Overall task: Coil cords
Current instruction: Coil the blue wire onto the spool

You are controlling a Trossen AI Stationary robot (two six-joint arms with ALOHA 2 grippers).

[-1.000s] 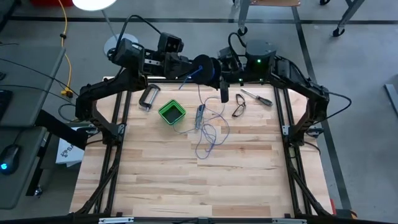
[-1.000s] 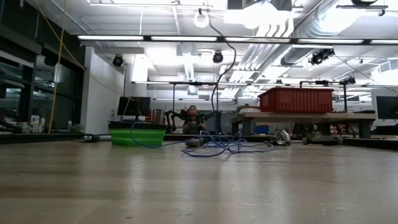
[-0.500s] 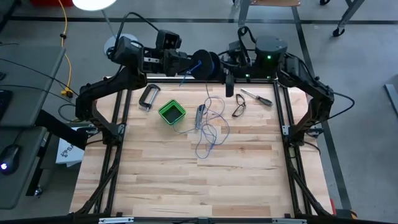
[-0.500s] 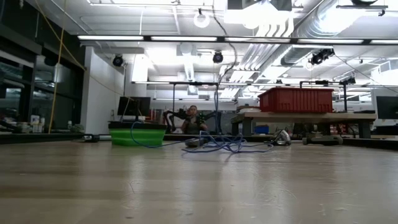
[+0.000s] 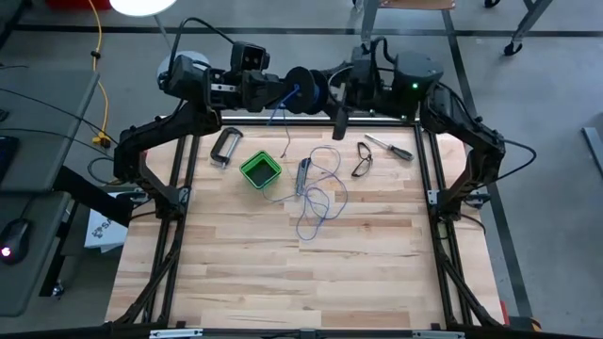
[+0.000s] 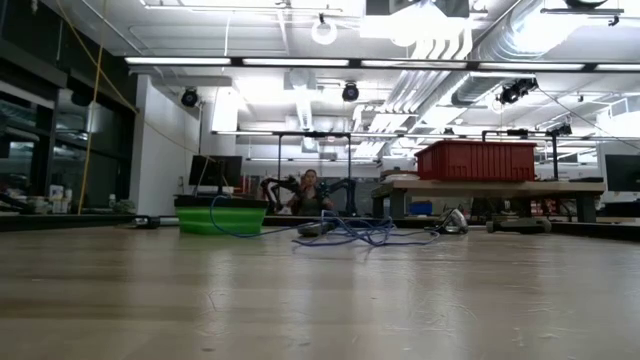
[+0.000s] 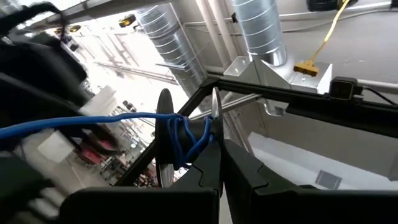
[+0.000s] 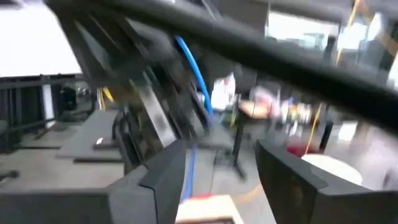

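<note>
Above the table's far edge, left pincer [image 7: 219, 163] clamping spool [image 7: 186, 138], wire [image 5: 316, 193] trailing down

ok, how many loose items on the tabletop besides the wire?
5: a metal clip at back left, green box beside it, a grey tool under the wire, glasses and a screwdriver at back right. Arms may hide more.

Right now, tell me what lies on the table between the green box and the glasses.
In the high view, between the green box and the glasses lie a small grey tool and loose loops of the blue wire.
</note>
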